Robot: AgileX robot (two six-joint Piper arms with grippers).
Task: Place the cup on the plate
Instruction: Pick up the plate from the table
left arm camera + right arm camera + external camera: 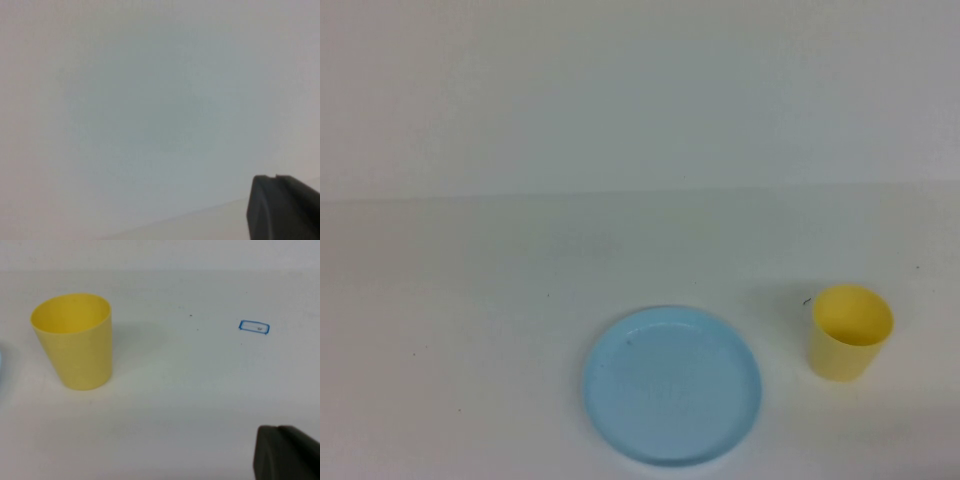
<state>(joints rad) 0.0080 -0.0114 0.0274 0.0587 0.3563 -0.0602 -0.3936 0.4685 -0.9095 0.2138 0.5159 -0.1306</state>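
Cup (850,333): I see the yellow cup upright on the white table (470,330), mouth up, w/ nothing in it. It sits near-right in the high view, a bit farther back than the plate's centre.
Plate (672,387): light blue, round, shallow rim, flat on the table at the near edge, roughly mid-width. Nothing on it.
Cup vs plate: apart, w/ a clear strip of table between them; cup is to the plate's right, not touching the rim.
Right gripper (287,452): only a dark corner of it shows in the right wrist view, low over the table. Claw closed tight, holding nothing. The cup (75,340) stands well apart from it in that view, free on all sides. Not visible from the high cam.
Left gripper (285,207): just a dark tip in the left wrist view, against plain white surface; neither cup nor plate shows there. Claw closed tight too, empty. Also out of the high cam's frame.
Table mark (254,327): small blue-outlined rectangle on the tabletop, seen from the right wrist cam, well away from the cup.
Backdrop: plain white wall (640,90) behind the table's far edge.
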